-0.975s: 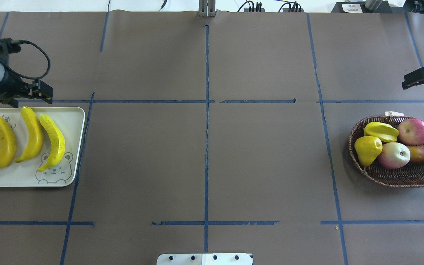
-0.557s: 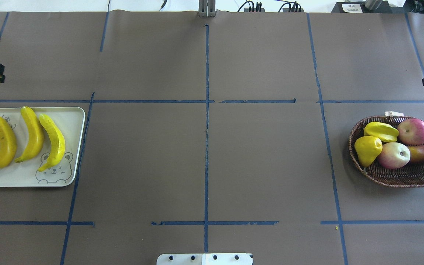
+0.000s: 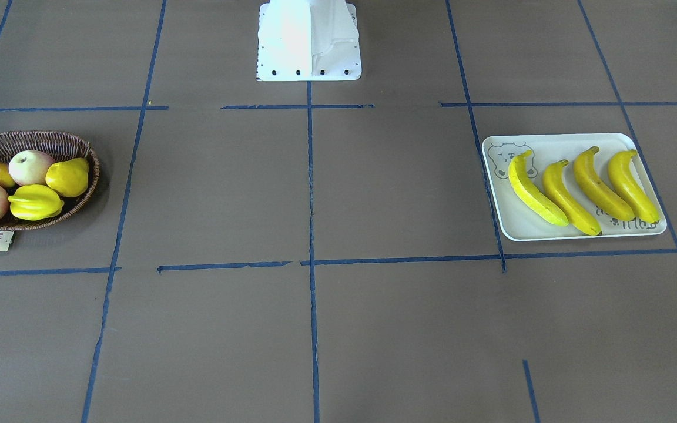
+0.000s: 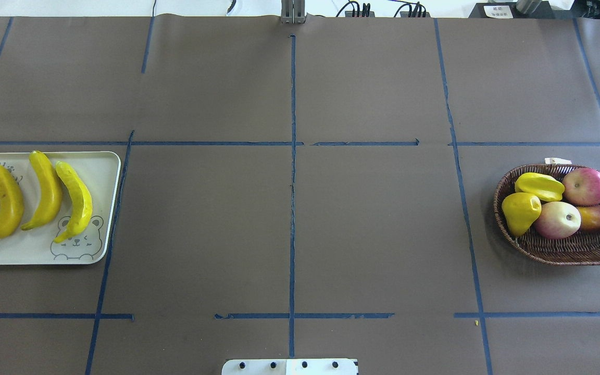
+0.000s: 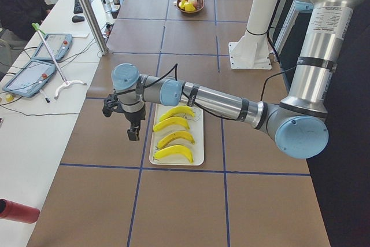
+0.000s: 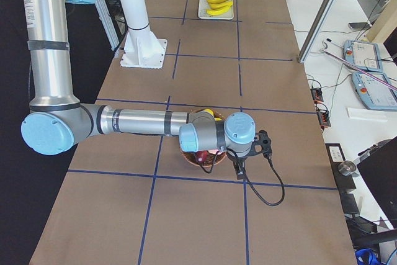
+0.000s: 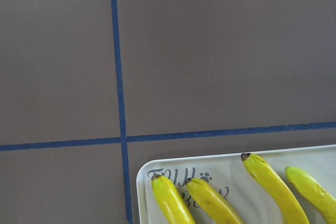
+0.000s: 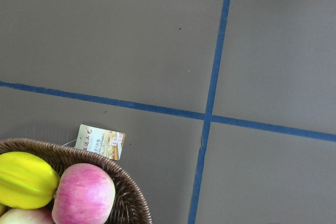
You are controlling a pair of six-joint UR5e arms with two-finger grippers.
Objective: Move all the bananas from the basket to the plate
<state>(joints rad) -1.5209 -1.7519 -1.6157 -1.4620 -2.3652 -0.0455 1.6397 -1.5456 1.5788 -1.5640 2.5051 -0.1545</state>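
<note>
- You'll find all four bananas (image 4: pixel 45 190) on the plate (image 4: pixel 99 172) at the table's left end. They lie side by side, long axes running near-to-far.
- The basket (image 4: pixel 565 252) on the right holds only other fruit (image 4: pixel 558 219), so I judge no pick is left.
- The left gripper (image 5: pixel 133 133) hangs just past the plate's far edge and is the nearer one. The right gripper (image 6: pixel 239 167) hangs beside the basket.
- Only the side views show the grippers, so you cannot tell how their jaws stand. The overhead view crops the leftmost banana, while the front view shows all four whole.
</note>
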